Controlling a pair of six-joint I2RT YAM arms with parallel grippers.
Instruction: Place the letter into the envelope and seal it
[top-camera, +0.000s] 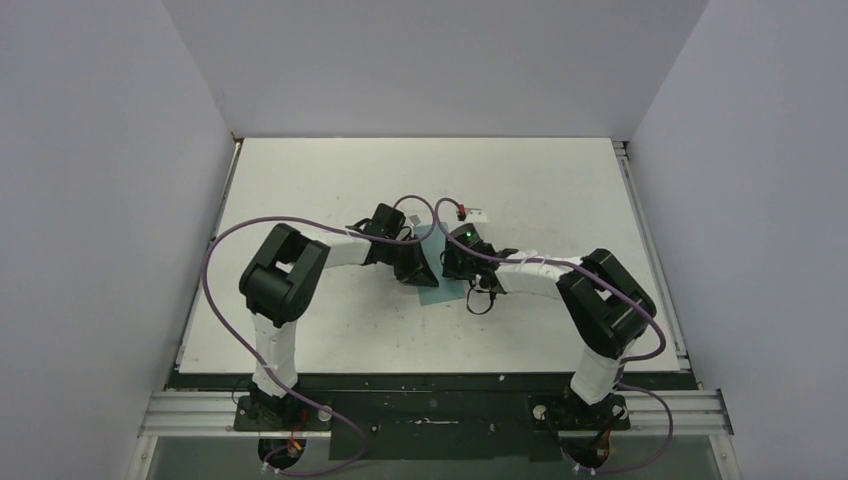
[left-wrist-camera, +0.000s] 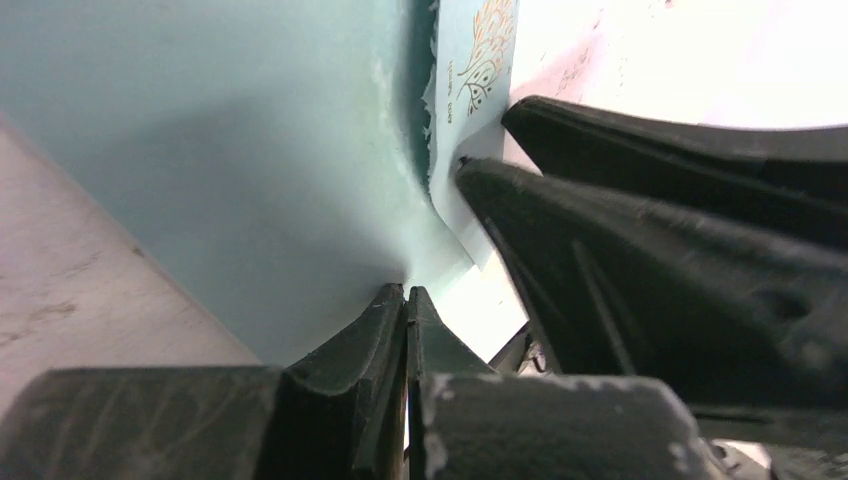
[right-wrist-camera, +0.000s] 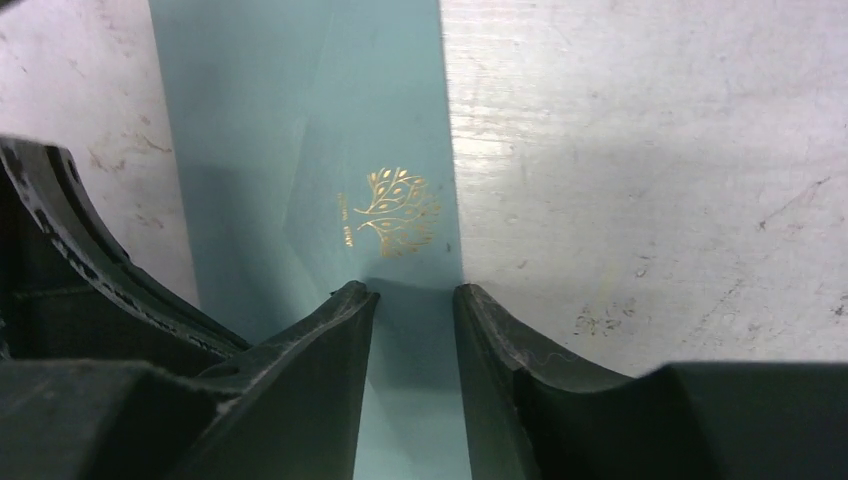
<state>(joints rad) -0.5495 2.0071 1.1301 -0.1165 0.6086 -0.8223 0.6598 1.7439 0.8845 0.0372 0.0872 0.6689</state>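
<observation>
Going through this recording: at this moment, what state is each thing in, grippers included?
envelope: lying on the table, gold emblem up, one edge curling up; whether it is sealed cannot be told.
letter: not in view.
left gripper: shut, tips against the envelope.
right gripper: open, jaws apart over the envelope's emblem end.

On my screen the two tools crowd together over the flat teal paper envelope (top-camera: 432, 292) at mid-tabletop. The left tool (left-wrist-camera: 405, 295), jaws together, sits just beside the right tool (right-wrist-camera: 415, 292), jaws apart, so I see no lane between them. Purple cables (top-camera: 205, 275) loop beside both arms. The right arm's small white camera mount sits just behind. The white tabletop (top-camera: 330, 180) runs bare out to the grey walls (top-camera: 100, 200).
</observation>
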